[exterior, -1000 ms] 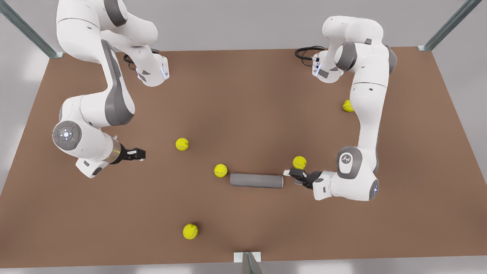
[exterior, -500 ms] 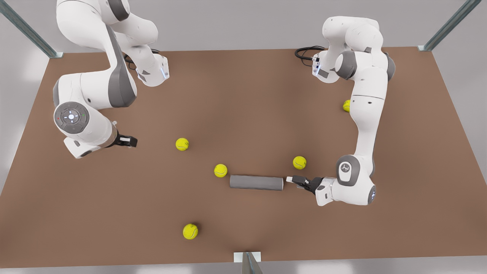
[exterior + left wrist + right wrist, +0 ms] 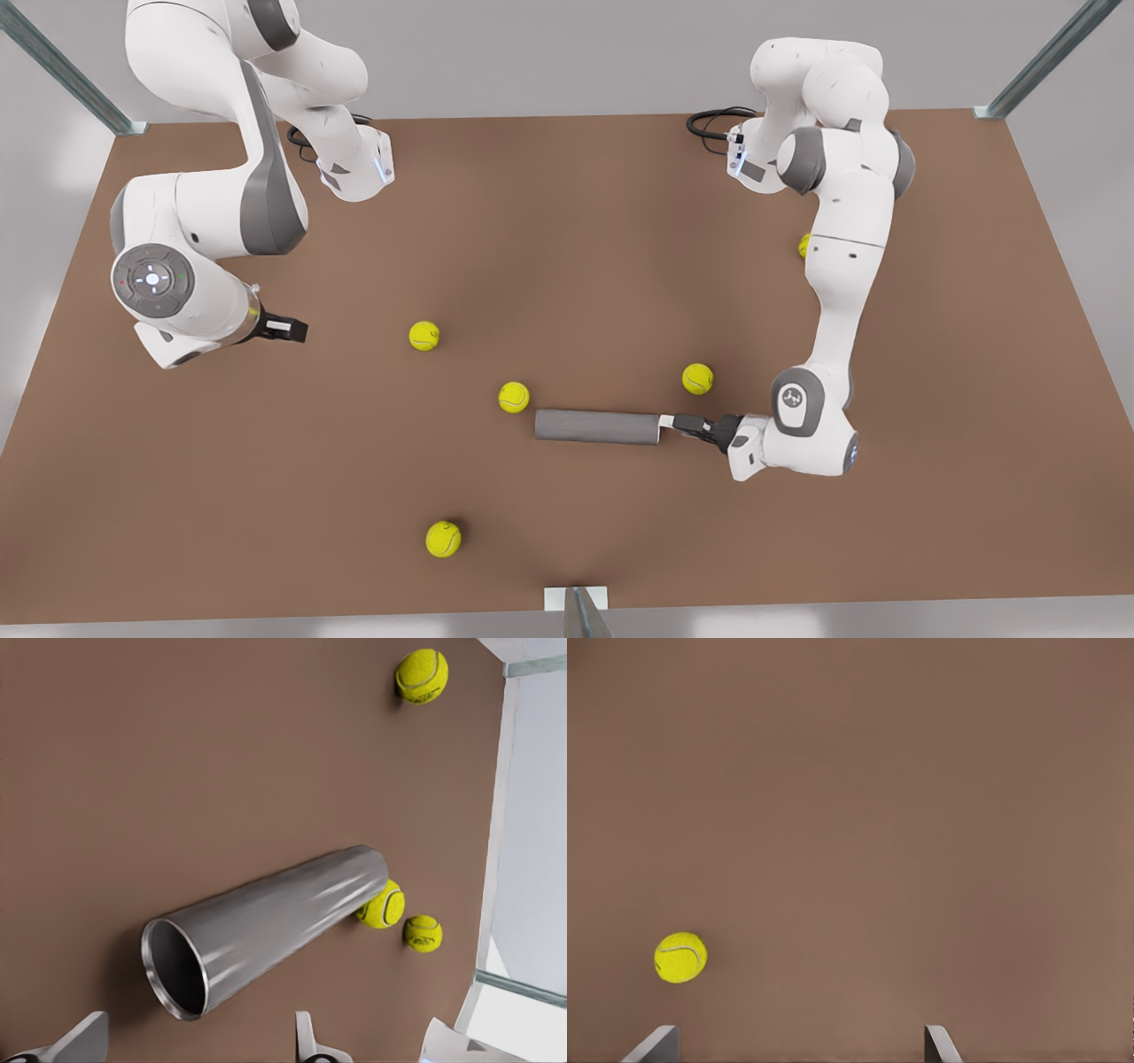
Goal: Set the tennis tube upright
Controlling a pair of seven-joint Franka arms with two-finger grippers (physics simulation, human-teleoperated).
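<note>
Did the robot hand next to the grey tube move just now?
Yes. The left gripper slid toward the tennis tube, which stayed put, and now sits at its open end, fingers apart.

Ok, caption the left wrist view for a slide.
Left tool, fingers open, faces the open mouth of the tennis tube lying flat on the brown table.

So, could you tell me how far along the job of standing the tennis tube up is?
Nothing is finished: the tennis tube lies flat on the table. In hand: the left claw, open, sits at the tube's open end. The right claw waits, open. Left: gripping and tipping it upright.
</note>
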